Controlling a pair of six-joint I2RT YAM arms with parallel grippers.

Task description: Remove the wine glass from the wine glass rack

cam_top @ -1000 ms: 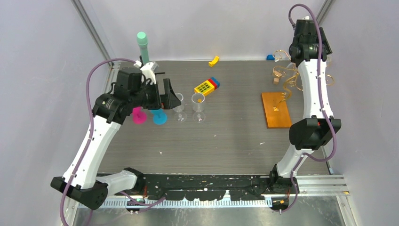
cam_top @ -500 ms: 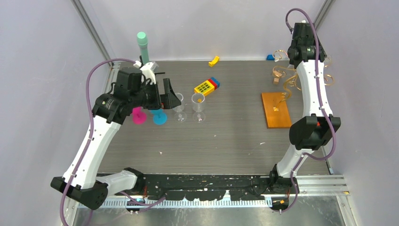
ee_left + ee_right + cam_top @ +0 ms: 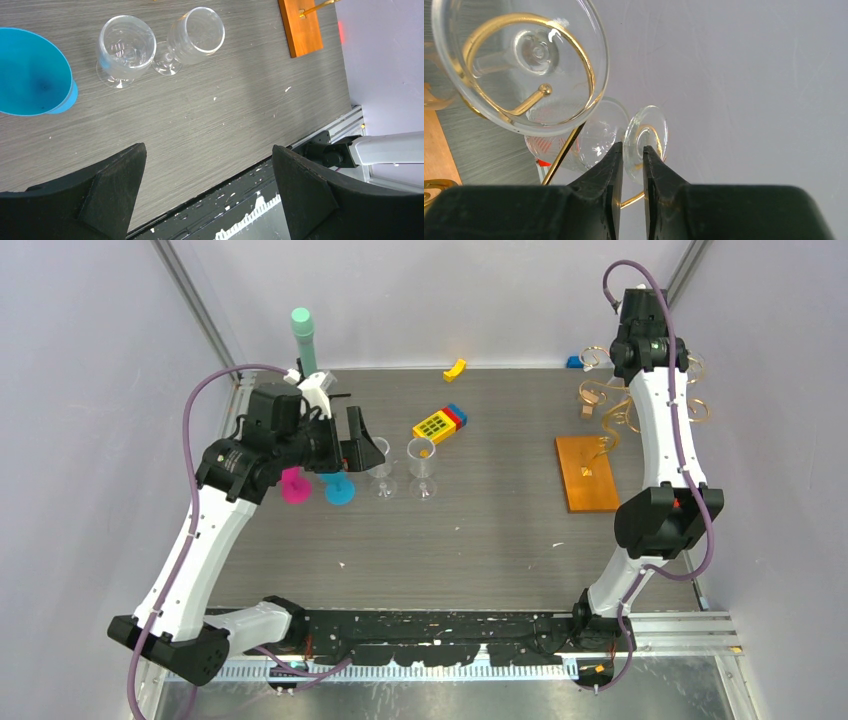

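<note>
Left claw: spread wide over the table, nothing in it. Clear glasses stand just past it.
Room: a decent open stretch of tabletop between those glasses and the rack's base.
Rack: wooden base near the table's right edge, gold curls up top, wall close behind.
Glass: hanging on a curl, foot toward the wall. A second glass hangs just beside it.
Right claw: up at the rack top, jaws only a narrow slit apart, one either side of the glass's foot, at its rim. Can't tell if it's actually squeezing.
</note>
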